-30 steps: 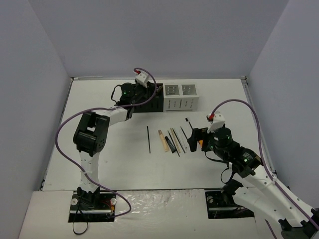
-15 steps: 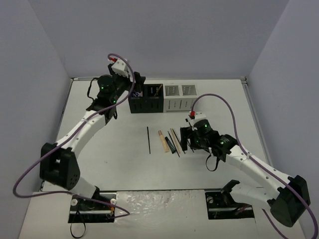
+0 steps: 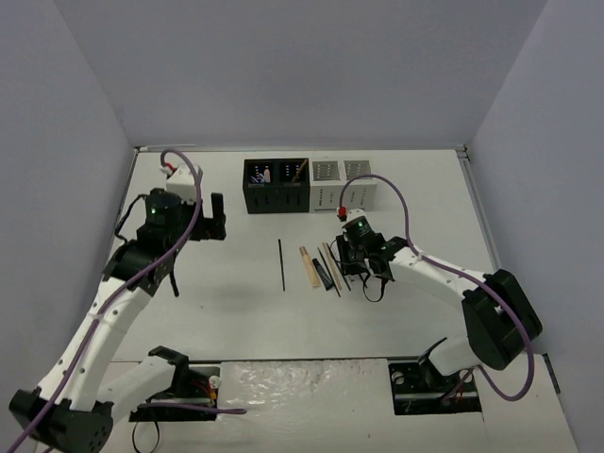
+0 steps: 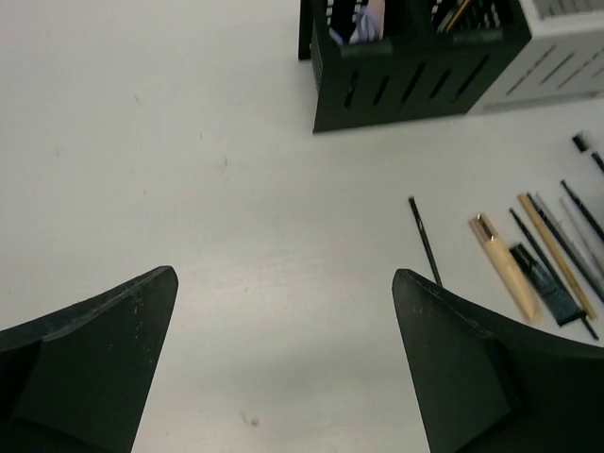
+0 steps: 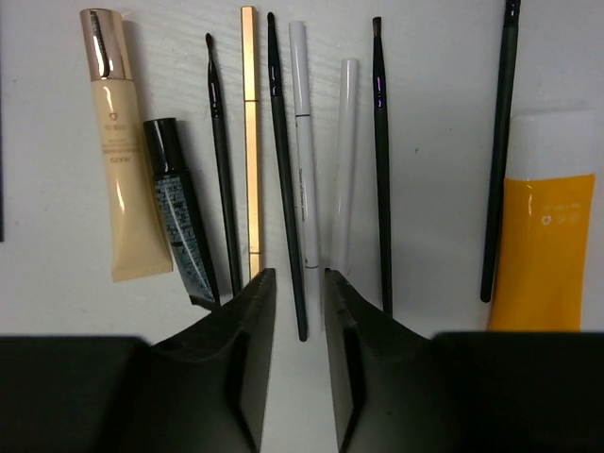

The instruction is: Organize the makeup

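Observation:
The makeup lies in a row on the table: a tan tube (image 5: pixel 118 151), a small black tube (image 5: pixel 179 208), a gold pencil (image 5: pixel 249 142), thin black brushes (image 5: pixel 380 160), a white pencil (image 5: pixel 304 142) and an orange tube (image 5: pixel 545 245). My right gripper (image 5: pixel 300 276) is down over the row (image 3: pixel 330 264). Its jaws stand a narrow gap apart, with the near end of one black brush (image 5: pixel 283 170) between them, not visibly pinched. A lone black pencil (image 3: pixel 281 264) lies further left. My left gripper (image 4: pixel 283 274) hangs wide open and empty over bare table (image 3: pixel 203 222).
A black slotted organizer (image 3: pixel 276 200) stands at the back, with lilac items and a tan stick poking out of it. A white organizer (image 3: pixel 357 193) stands to its right. The enclosure walls close in the table on the left, right and back.
My left gripper opened and pulled back from the black organizer to the left. My right gripper moved left over the row, came down and narrowed its jaws around a black brush.

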### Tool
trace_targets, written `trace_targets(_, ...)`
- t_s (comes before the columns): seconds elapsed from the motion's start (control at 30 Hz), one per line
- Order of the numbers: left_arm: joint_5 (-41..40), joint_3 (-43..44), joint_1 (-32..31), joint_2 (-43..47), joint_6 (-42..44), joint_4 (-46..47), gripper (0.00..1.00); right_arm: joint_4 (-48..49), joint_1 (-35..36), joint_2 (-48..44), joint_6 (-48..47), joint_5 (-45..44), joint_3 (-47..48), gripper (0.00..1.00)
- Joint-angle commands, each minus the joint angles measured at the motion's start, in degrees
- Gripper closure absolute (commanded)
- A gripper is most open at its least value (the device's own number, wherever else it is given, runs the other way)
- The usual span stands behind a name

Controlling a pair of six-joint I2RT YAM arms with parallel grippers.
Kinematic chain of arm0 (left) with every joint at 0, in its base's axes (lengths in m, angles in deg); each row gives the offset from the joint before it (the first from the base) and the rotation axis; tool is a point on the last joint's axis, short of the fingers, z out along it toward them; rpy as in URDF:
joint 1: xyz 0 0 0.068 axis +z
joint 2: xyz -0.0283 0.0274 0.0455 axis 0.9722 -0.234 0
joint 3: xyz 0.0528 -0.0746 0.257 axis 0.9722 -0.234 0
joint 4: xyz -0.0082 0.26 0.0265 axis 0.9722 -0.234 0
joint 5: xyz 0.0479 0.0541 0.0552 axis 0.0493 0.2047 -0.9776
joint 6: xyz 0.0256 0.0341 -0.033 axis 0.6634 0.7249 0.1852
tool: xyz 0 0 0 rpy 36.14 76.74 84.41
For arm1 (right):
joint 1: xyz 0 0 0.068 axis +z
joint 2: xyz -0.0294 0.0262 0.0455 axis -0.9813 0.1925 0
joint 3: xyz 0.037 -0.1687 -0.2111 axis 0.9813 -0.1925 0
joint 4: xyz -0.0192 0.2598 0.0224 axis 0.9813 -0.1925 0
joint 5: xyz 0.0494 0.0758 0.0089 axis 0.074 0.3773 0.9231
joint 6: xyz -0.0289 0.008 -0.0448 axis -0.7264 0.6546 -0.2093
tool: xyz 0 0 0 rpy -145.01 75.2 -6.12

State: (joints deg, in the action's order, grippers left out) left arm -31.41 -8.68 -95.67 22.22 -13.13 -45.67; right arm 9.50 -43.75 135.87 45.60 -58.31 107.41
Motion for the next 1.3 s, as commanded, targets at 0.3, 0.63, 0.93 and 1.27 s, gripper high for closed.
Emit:
trace_targets(0.3,-1.83,-12.33,0.39,17.59,-5.05,-3.39,0.03,6.52,-2.04,6.16,-0.37,-3.91,3.35,0.85)
trace_targets(0.63,-1.62,-11.47,0.48,14.64,-4.37,-4.43,0.03,8.18,-2.63,9.82,-0.29,-4.24,2.45,0.86)
trace_targets(0.93,0.26,-11.85,0.74,14.19,-4.44,-3.80,0.03,8.10,-2.59,11.41,0.91,-3.25,1.87,0.87)
trace_targets(1.27,7.25,-10.73,0.83,10.28,-7.25,-3.42,0.03,7.36,-2.19,7.58,-0.41,-2.47,2.41,1.00)
